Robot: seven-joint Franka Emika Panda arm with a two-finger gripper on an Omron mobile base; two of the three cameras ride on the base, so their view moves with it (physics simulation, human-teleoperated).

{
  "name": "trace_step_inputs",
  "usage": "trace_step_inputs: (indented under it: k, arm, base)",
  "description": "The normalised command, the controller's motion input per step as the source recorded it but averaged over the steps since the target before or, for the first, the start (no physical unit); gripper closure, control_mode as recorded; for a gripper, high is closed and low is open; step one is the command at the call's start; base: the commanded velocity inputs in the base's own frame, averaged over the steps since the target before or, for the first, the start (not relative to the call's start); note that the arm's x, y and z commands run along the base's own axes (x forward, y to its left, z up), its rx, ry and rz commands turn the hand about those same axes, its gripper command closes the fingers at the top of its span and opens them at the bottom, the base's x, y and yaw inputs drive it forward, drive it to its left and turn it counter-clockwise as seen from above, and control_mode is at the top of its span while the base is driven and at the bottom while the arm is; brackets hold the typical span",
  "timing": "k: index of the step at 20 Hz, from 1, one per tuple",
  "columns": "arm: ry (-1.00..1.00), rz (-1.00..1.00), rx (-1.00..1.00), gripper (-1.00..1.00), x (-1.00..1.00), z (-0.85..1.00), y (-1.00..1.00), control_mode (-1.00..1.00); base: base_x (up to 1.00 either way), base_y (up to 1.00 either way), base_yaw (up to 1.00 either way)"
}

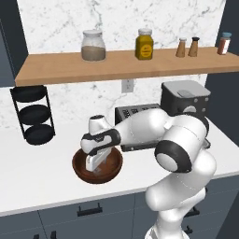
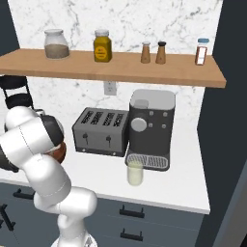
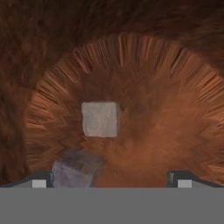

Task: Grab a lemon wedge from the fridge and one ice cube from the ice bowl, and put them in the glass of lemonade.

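The white arm is reaching down over the counter (image 1: 32, 182), its hand dipping into the ice bowl (image 1: 97, 167), a wide dark wooden bowl sitting near the counter's front edge. Behind it the toaster (image 2: 101, 131) and the coffee machine (image 2: 150, 126) are standing close together, and the glass of lemonade (image 2: 135, 172) is waiting just in front of the machine's drip tray, well to the right of the bowl. They are looking like the things to steer around on the way over.

The gripper (image 3: 111, 179) is hanging spread wide, nothing gripped between its fingers (image 3: 39, 179). On the bowl's floor one ice cube (image 3: 100, 119) is lying flat and square, with a second, dimmer cube (image 3: 76, 172) right beside the left finger. The cube is looking light, hard and likely slippery; closing on two opposite flat faces seems safest, since a corner grip could squirt it away. The curving wooden wall is leaving the fingers little room.
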Motion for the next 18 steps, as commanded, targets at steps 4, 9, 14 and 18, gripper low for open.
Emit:
trace_step_inputs:
  k: [4,9,14,18]
  arm:
    - [0.00,0.00,0.00,-1.00,0.00,-0.01,0.00,-1.00]
    - [0.00,0.00,0.00,-1.00,-0.02,0.00,0.00,-1.00]
    - [0.05,0.00,0.00,-1.00,-0.03,0.00,0.00,-1.00]
    - [0.00,0.00,0.00,-1.00,-0.32,0.00,0.00,-1.00]
  base:
    - [0.00,0.00,0.00]
    - [0.00,0.00,0.00]
    - [0.00,0.00,0.00]
    - [0.00,0.00,0.00]
